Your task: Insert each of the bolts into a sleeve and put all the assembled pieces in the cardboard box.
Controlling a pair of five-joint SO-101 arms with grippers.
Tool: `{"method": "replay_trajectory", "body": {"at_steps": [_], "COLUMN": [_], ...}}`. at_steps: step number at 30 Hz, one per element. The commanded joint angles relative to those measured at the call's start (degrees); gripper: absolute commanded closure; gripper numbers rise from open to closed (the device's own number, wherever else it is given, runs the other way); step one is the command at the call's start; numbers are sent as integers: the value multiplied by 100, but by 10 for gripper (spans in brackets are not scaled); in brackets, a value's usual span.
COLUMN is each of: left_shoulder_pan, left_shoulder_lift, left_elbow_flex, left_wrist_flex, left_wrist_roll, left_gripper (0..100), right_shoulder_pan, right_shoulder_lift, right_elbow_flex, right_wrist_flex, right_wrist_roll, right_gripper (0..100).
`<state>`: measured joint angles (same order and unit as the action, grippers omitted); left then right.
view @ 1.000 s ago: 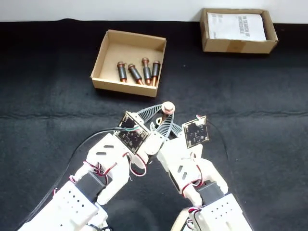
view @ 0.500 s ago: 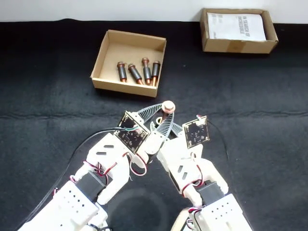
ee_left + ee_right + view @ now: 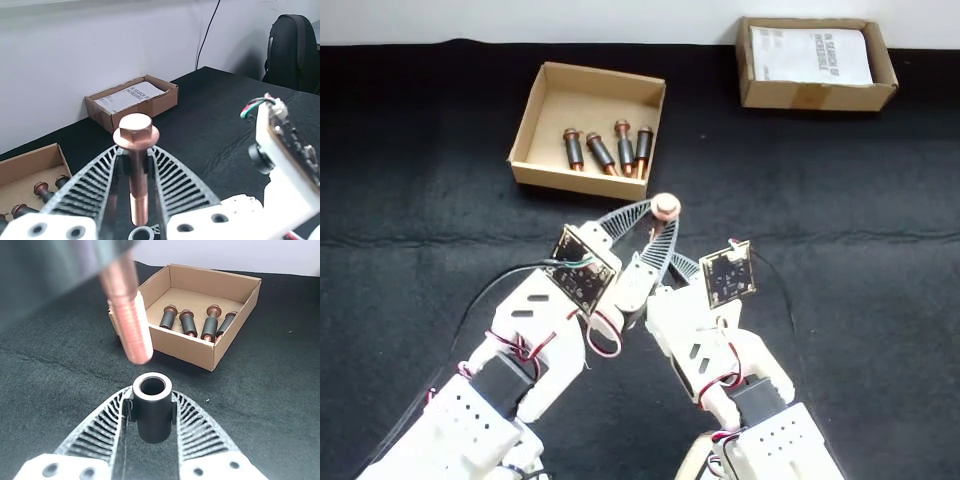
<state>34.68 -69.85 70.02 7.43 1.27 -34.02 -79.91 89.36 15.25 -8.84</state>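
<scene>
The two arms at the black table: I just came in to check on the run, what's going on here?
The left gripper holds a copper bolt upright, head up. The right gripper holds a dark sleeve, opening up. The bolt's threaded tip hangs close above the sleeve, not yet inside. Four assembled pieces already lie in the cardboard box.

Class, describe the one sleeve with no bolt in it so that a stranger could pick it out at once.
On the black table, find the box near the arms. In front of it the right hand holds the sleeve. Unlike the four sleeves lying in the box, its bore is empty, with a bolt close to its mouth.
</scene>
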Motion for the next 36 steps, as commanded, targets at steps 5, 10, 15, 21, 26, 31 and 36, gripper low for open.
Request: {"method": "replay_trajectory", "body": {"at_steps": [5, 10, 15, 21, 26, 31, 36], "left_shoulder_pan": [-119, -84, -75, -66, -66, -189, -321], "left_shoulder_lift": [-75, -75, -66, -66, 40, 927, 1244], "left_elbow_flex": [48, 171, 365, 593, 576, 180, -198], "left_wrist_flex": [-105, -105, -114, -123, -440, -589, -571], "left_wrist_roll": [-26, -18, -9, 0, 299, 334, 615], "left_gripper": [990, 990, 990, 990, 990, 989, 989], "right_shoulder_pan": [-40, -40, -40, -40, -40, -40, -31], "right_shoulder_lift": [-75, -75, -75, -75, -75, -75, -75], "right_elbow_flex": [-84, -84, -84, -84, -84, -92, -92], "right_wrist_flex": [-84, -75, -75, -75, -75, -75, -75], "right_wrist_roll": [26, 26, 26, 26, 26, 26, 26], "right_gripper": [991, 991, 991, 991, 991, 991, 991]}}
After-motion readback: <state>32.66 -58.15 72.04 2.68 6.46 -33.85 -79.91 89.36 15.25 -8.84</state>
